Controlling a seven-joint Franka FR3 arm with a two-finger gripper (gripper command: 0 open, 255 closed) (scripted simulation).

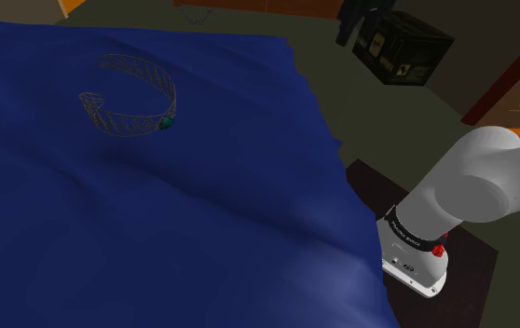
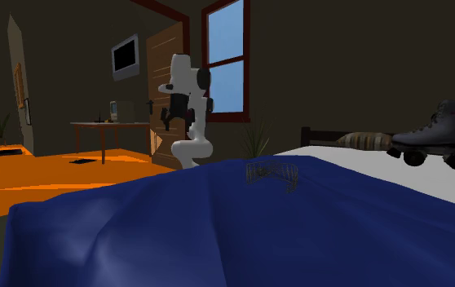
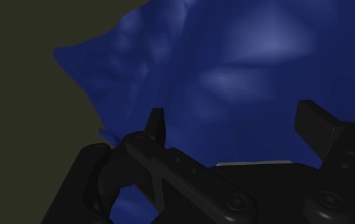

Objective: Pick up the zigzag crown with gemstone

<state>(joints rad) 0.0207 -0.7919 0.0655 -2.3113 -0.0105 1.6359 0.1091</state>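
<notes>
Blue bedcover (image 1: 202, 224) carries the wire zigzag crown (image 1: 132, 126) with its green gem, well apart from the arm, whose black gripper (image 3: 233, 121) has fingers spread, clasping nothing.

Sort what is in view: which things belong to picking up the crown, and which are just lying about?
Job in hand: the zigzag crown with its teal gemstone, resting on the blue blanket; the gripper, open, looking at the blanket.
Lying about: roller skate, pillow, dark crate, wall screen.
</notes>
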